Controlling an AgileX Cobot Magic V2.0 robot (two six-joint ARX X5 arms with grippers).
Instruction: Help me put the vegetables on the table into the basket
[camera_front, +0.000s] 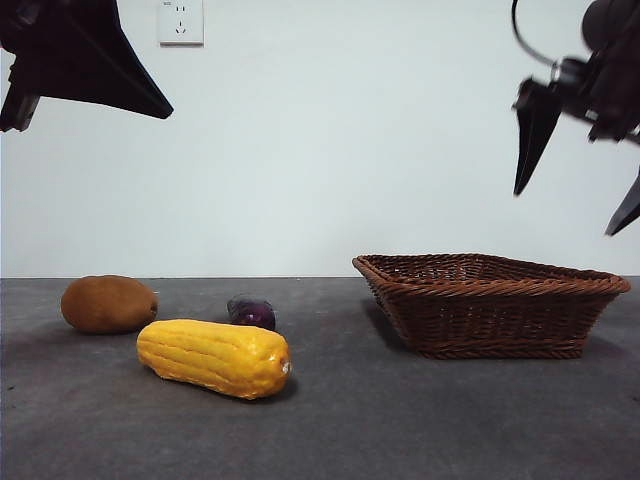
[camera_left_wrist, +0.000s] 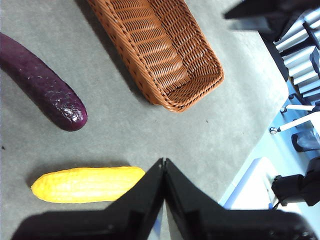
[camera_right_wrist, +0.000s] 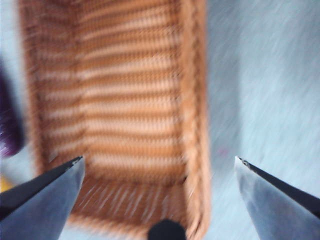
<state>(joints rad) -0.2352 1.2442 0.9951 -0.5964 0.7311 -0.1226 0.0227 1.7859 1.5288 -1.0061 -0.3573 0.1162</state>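
Note:
A yellow corn cob (camera_front: 214, 357) lies on the dark grey table (camera_front: 330, 430), left of centre. Behind it sit a brown potato (camera_front: 109, 303) and a dark purple eggplant (camera_front: 251, 312). The woven basket (camera_front: 490, 303) stands to the right with nothing inside. My left gripper (camera_left_wrist: 163, 161) is shut and hangs high over the corn (camera_left_wrist: 87, 184) and the eggplant (camera_left_wrist: 42, 82); it shows as a dark shape at the front view's top left. My right gripper (camera_right_wrist: 159, 161) is open, high above the basket (camera_right_wrist: 120, 115), its fingers (camera_front: 533, 130) at the top right.
A white wall with a socket (camera_front: 181, 21) stands behind the table. In the left wrist view the table edge runs past the basket (camera_left_wrist: 155, 47), with floor and equipment beyond it.

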